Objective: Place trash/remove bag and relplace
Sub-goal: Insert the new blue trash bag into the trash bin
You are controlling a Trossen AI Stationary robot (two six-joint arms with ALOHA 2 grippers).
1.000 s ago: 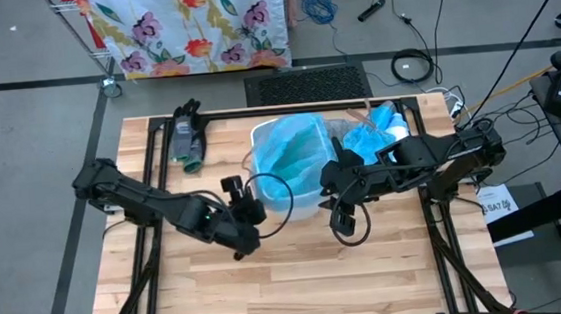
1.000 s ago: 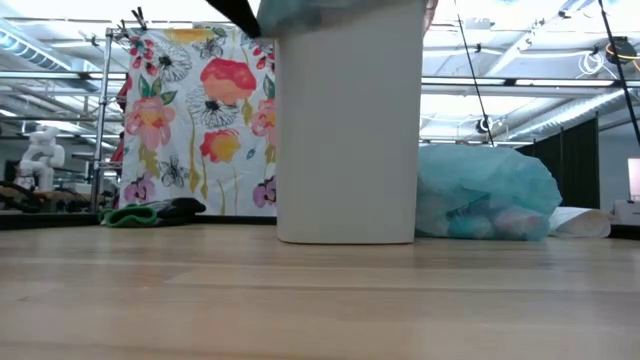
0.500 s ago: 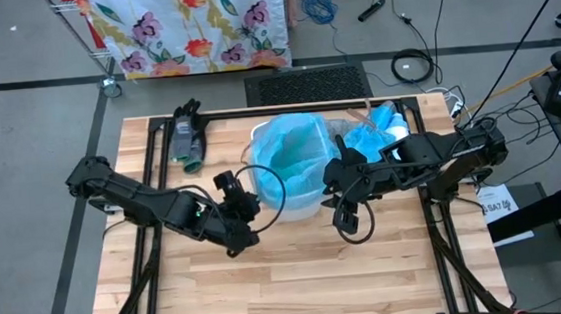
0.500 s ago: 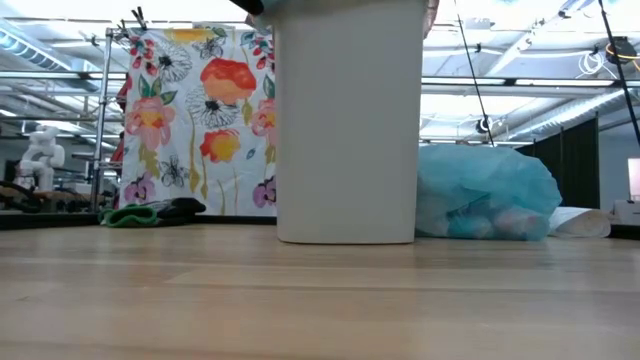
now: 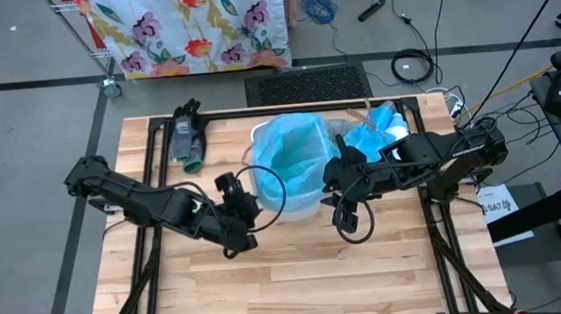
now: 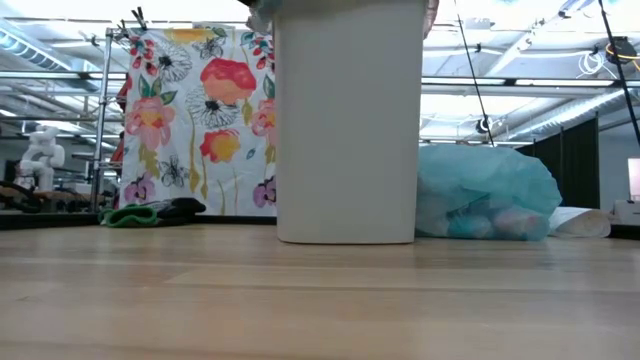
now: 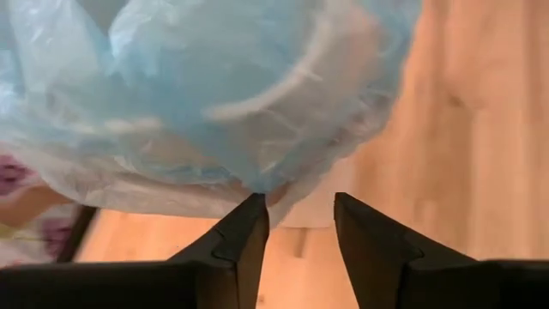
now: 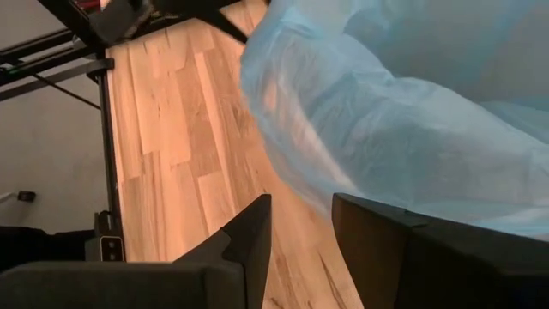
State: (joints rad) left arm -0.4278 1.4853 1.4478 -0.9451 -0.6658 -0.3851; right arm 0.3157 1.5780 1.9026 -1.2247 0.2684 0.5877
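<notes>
One white bin (image 5: pixel 288 191) lined with a light-blue bag (image 5: pixel 290 151) is flanked by the parted left gripper (image 5: pixel 247 208) and right gripper (image 5: pixel 339 195); trash inside cannot be told.

Even, soft overhead light fills the high view, with only faint shadows under the arms on the wooden table (image 5: pixel 300 276), and everything sharp edge to edge. The low view is backlit: bright ceiling strips blow out along the top of the frame, the white bin (image 6: pixel 347 120) reads clean, while the tabletop in the lower frame is soft. In the left wrist view the blue bag (image 7: pixel 214 94) is a blurred, glowing mass, the dark fingers (image 7: pixel 244 236) near-silhouettes. The right wrist view is dimmer and warmer, its plastic less out of focus.
</notes>
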